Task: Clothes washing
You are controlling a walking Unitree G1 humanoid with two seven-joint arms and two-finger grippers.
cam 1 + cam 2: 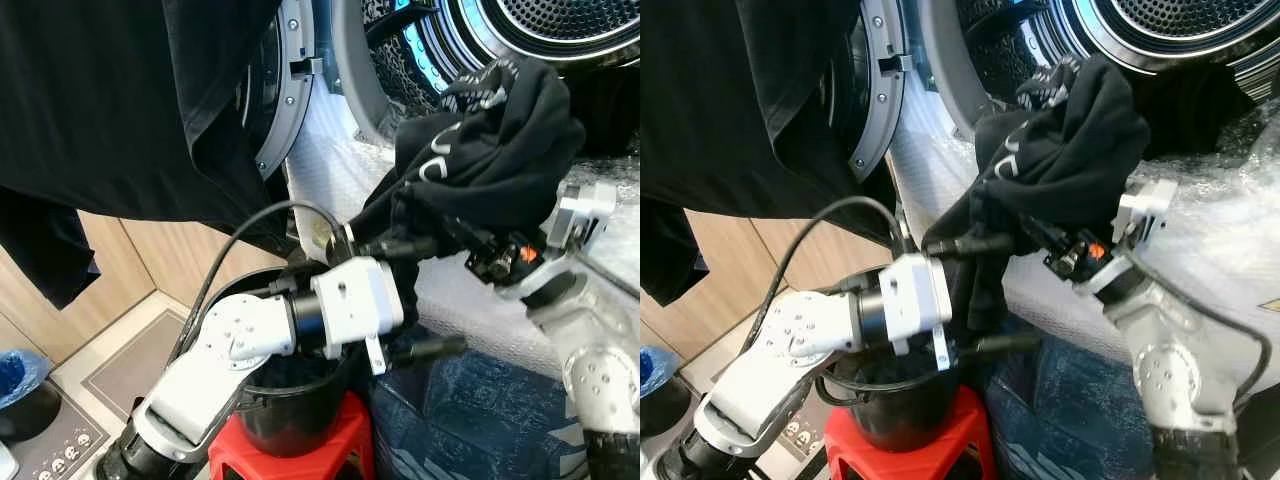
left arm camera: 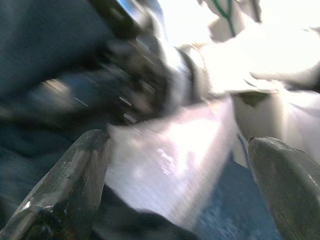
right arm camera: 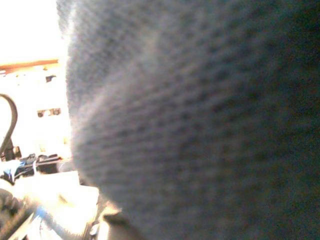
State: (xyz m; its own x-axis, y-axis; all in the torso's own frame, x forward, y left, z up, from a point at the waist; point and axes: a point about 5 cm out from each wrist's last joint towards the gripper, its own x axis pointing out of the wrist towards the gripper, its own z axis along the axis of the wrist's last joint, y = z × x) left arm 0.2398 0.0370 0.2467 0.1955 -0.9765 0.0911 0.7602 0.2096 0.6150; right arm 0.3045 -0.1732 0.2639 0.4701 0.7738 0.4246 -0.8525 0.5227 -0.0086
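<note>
Garment (image 1: 490, 140) in right gripper (image 1: 440, 235) | left gripper (image 1: 435, 295) spread beside

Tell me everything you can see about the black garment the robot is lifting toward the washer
The black garment is a bunched, soft knit-looking fabric with pale lettering or a logo on one fold. It is held up in front of the washing machine's open drum, below its rim. The right gripper is buried in it from below, its fingers hidden by cloth. A lower fold drapes down by the left gripper, whose fingers are spread apart, above the black bucket. The right wrist view shows its weave up close.
</note>
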